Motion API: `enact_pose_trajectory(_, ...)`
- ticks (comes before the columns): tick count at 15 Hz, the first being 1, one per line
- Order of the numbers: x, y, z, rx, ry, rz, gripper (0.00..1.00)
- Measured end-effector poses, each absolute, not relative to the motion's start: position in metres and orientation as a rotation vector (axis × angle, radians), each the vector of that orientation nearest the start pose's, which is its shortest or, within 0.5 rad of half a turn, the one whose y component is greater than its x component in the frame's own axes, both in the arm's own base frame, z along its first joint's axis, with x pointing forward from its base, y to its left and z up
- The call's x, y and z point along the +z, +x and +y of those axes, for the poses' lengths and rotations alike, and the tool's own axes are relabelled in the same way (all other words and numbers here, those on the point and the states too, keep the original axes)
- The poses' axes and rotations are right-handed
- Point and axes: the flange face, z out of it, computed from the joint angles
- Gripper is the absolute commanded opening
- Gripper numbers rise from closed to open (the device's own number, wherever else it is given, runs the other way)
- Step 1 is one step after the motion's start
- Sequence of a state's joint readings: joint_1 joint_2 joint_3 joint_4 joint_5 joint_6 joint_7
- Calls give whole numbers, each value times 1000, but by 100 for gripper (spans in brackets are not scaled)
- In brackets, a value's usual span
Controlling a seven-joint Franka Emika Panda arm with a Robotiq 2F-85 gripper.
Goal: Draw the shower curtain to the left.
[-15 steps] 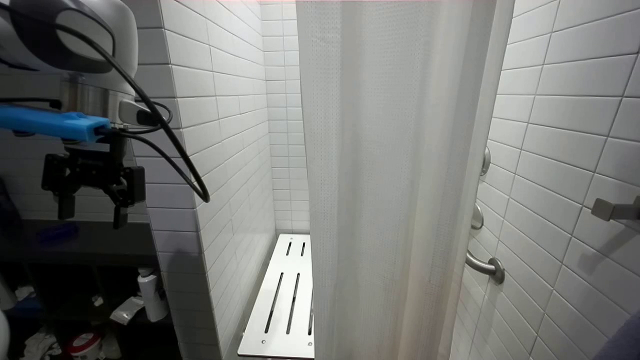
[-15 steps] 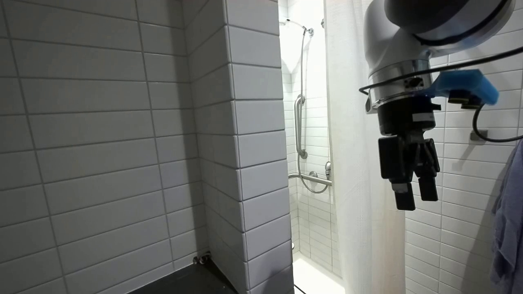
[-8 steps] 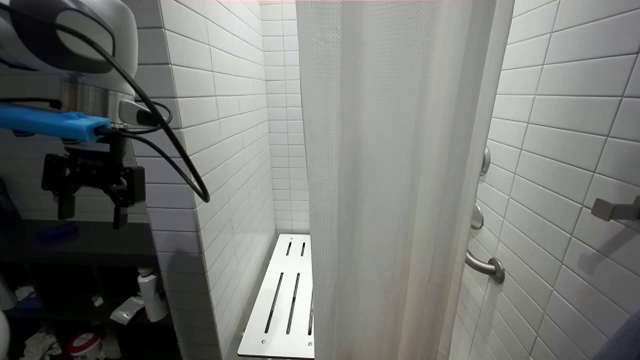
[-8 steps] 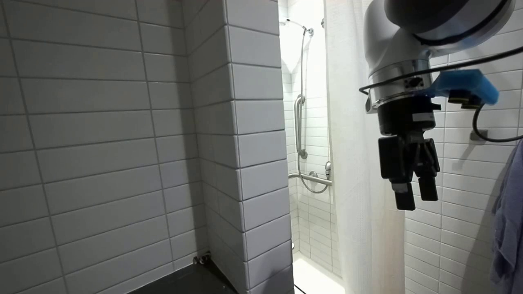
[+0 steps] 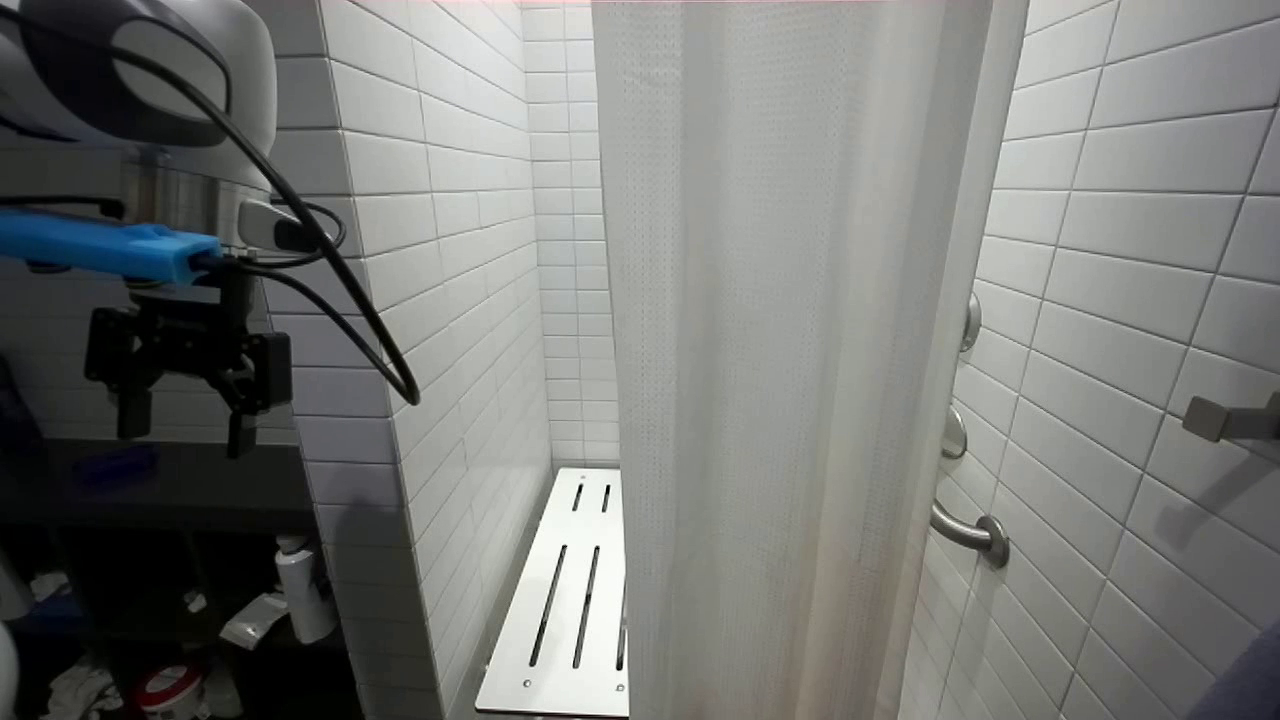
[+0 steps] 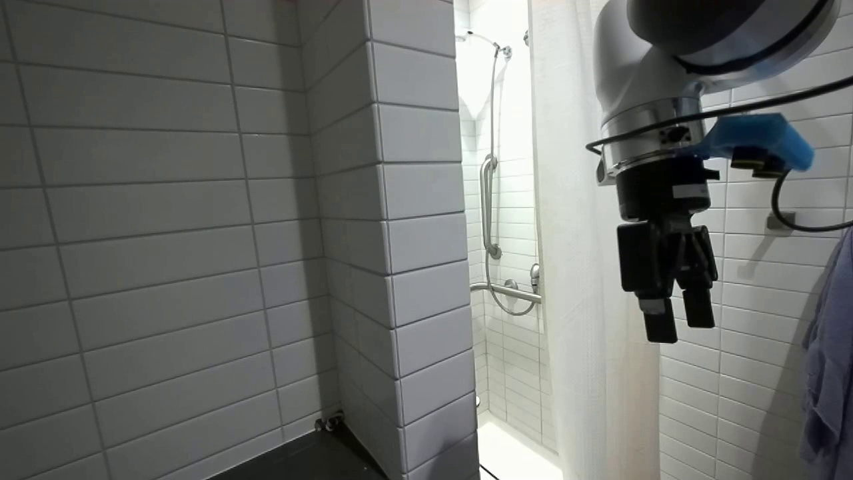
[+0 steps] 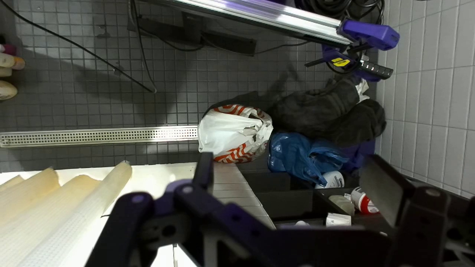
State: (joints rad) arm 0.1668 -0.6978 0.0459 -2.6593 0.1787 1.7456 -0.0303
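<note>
The shower curtain [image 5: 790,350] hangs as a tall white sheet with soft vertical folds across the middle of the shower opening in an exterior view. It also hangs behind the arm in an exterior view [image 6: 573,267]. Its lower folds show at the lower left of the wrist view [image 7: 55,218]. My gripper [image 5: 187,432] is black, points down and is open and empty. It is well to the left of the curtain, in front of the wall in that view. It also shows at the right in an exterior view [image 6: 680,321]. Its spread fingers in the wrist view [image 7: 293,181] have nothing between them.
A tiled wall corner [image 5: 375,300] stands between gripper and curtain in an exterior view. A white slatted bench [image 5: 560,610] is inside the shower. A dark shelf [image 5: 160,505] lies below the gripper. A lilac towel [image 6: 830,373] hangs right. Bags [image 7: 233,137] lie on the floor.
</note>
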Motion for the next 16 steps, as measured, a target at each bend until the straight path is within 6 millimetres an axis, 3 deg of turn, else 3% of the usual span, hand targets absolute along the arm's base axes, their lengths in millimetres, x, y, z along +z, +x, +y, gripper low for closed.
enact_pose_trajectory(9, 435, 297, 55, 444, -3027, -193, 100)
enact_pose_trajectory(16, 457, 291, 17, 601, -3115, -126, 100)
